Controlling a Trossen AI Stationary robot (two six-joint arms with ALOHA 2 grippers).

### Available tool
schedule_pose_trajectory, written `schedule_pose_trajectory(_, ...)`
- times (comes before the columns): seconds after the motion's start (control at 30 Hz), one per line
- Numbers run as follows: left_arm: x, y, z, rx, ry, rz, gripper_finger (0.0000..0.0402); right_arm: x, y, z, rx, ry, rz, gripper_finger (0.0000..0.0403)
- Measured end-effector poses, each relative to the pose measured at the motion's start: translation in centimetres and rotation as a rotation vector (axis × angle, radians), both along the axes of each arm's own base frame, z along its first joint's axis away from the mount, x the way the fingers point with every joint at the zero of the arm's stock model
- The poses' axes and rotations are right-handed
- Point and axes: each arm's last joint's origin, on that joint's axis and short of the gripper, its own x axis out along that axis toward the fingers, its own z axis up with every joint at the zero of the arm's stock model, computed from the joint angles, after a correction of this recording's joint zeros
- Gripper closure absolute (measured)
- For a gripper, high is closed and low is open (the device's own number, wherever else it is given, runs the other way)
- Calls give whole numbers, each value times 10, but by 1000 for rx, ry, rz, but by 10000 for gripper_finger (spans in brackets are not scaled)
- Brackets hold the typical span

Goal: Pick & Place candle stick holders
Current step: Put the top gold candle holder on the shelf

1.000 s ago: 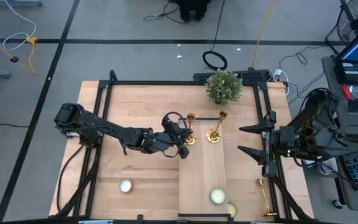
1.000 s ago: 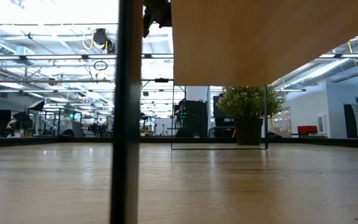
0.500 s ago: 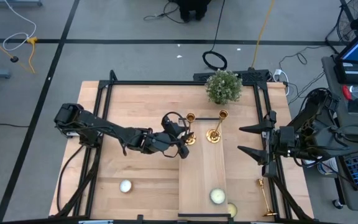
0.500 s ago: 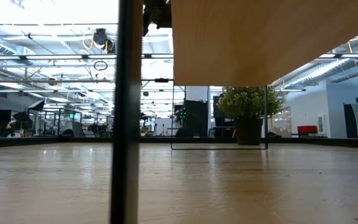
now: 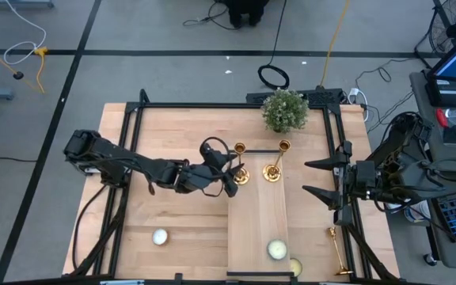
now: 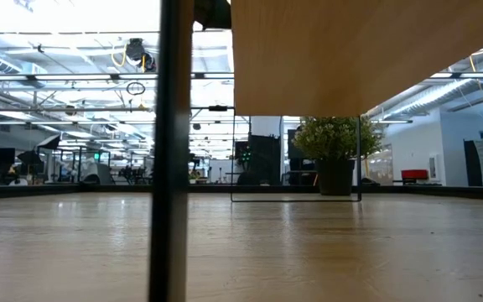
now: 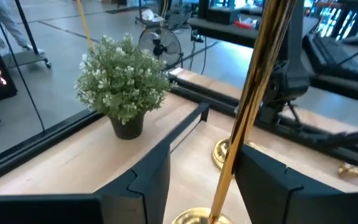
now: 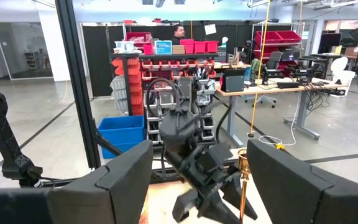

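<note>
Two gold candle stick holders stand upright on their round bases at the far end of a raised wooden board: one (image 5: pixel 241 165) on the left, one (image 5: pixel 275 161) on the right. A third (image 5: pixel 338 252) lies on its side at the table's near right. My left gripper (image 5: pixel 229 179) is open just left of the left holder. In the left wrist view its fingers stand either side of that holder's stem (image 7: pixel 241 130), low near the base. My right gripper (image 5: pixel 313 179) is open and empty at the table's right side, pointing toward the board. My left gripper's fingers come level from the table's left, either side of the lower stem (image 7: pixel 229 174) of the left holder. The stem stands very close to one finger (image 7: pixel 272 180); whether they touch I cannot tell. The holder stands upright on its base on the board.
A potted plant (image 5: pixel 284 109) stands at the far edge behind the holders. Pale round candles lie at the near left (image 5: pixel 160 236), on the board's near end (image 5: pixel 276 249) and beside it (image 5: pixel 294 266). A black frame (image 5: pixel 212 106) runs round the table.
My left arm has risen a little. The left holder stays upright on the board.
</note>
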Motion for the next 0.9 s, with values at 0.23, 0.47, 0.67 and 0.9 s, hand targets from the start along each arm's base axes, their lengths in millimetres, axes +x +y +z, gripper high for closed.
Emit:
schedule_pose_trajectory(0.23, -4, 2, 8, -21, -23, -16, 224, 0, 0, 0, -1, 1, 0, 147)
schedule_pose_trajectory(0.47, -4, 4, 9, -62, -37, -41, 224, 0, 0, 0, -3, 2, 0, 147)
schedule_pose_trajectory(0.67, -3, 4, 9, -88, -42, -76, 224, 0, 0, 0, -3, 2, 0, 147)
schedule_pose_trajectory(0.9, -7, -5, 9, -100, -37, -83, 197, 0, 0, 0, -2, 2, 0, 147)
